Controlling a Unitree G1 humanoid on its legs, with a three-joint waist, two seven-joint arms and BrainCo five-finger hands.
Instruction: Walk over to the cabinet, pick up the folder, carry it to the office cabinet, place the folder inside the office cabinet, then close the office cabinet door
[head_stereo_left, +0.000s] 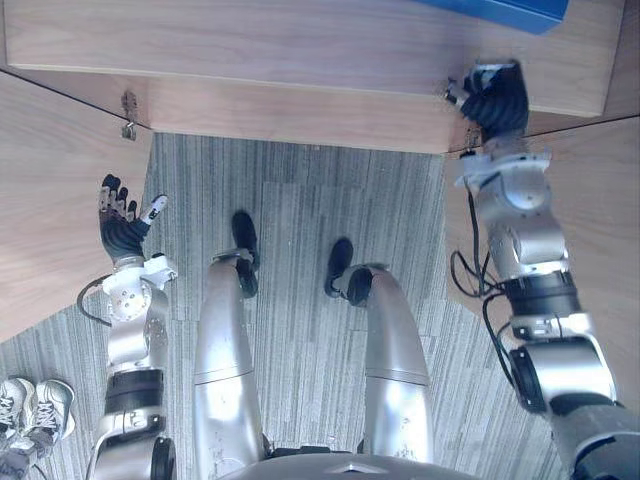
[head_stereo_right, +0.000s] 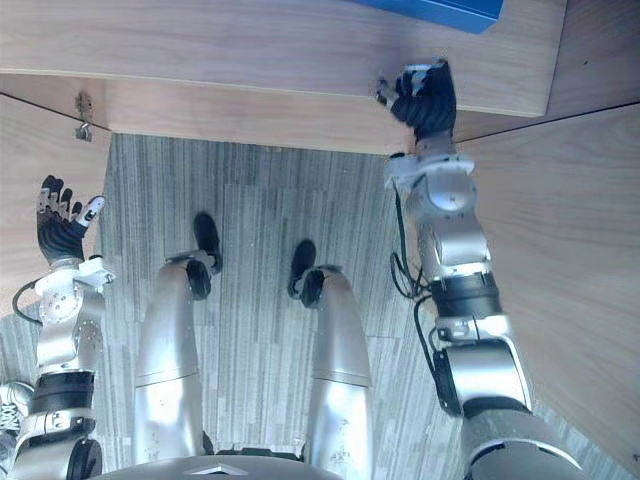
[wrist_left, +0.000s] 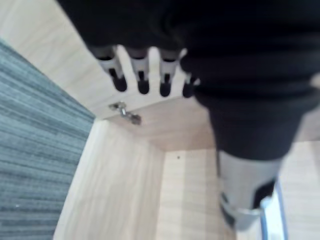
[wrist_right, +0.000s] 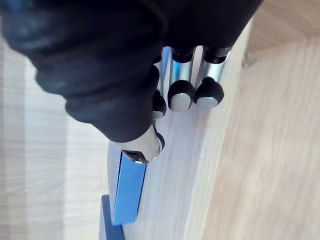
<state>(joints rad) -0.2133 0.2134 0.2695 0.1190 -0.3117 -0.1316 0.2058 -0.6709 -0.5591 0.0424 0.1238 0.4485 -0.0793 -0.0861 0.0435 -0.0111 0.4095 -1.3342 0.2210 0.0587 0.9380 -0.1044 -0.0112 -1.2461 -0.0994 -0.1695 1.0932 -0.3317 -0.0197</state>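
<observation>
Right hand (head_stereo_left: 495, 98) held nothing, fingers closed side by side at the cabinet (head_stereo_left: 300, 50) edge; the blue folder (wrist_right: 129, 192) lay just beyond its thumb, left hand (head_stereo_left: 125, 228) spread, farther off

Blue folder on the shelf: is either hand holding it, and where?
Neither. The flat blue folder lies on the wooden shelf, clear of the right hand; left hand empty.

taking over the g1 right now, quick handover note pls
Left hand: open, raised beside the left cabinet door, holding nothing.
Right hand: closed, at the shelf's front edge, apart from the folder.
Blue folder: lying on the office cabinet shelf.
Done: folder placed inside.
Left: draw the right hand clear, then close the doors. The right door stands open too.
</observation>
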